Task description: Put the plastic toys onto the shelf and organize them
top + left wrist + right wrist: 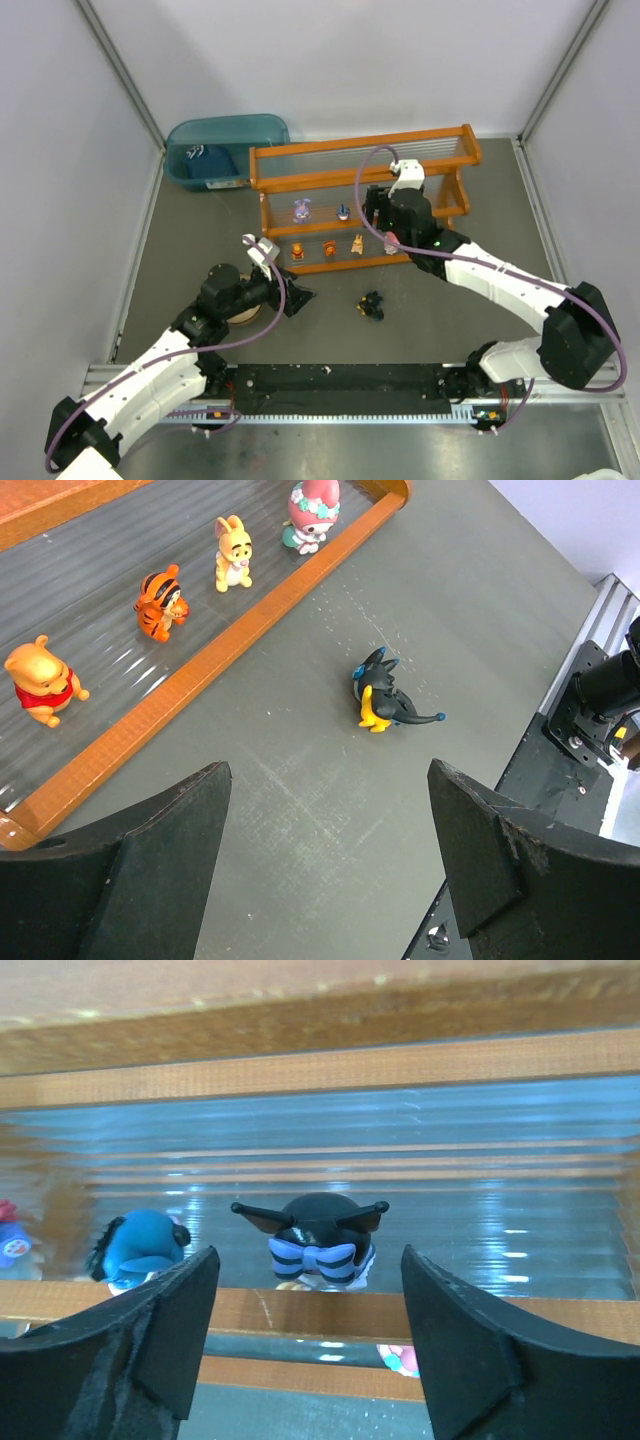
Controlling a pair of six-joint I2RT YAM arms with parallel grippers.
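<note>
Top view: the right gripper [378,212] is at the shelf [340,265], over the tier behind the near one, to the right of the purple bunny [301,210] and the blue figurine [344,211]. The left gripper [297,296] hovers over the table [450,330] near the shelf's left end. One black-and-yellow figurine [372,305] lies on the table, well apart from the shelf. Left wrist view: jaws spread wide and holding nothing. The near tier carries the Pooh bear [40,680], Tigger [160,602], yellow rabbit [232,552] and pink figurine [313,510]. Right wrist view: fingers [130,1350] spread, and a black figurine with a striped bow [320,1235] stands free on the tier between them, untouched. Judgement: this placement looks finished. The right arm should next back straight out without clipping the toy, and then a gripper must close on the tipped figurine on the table.
</note>
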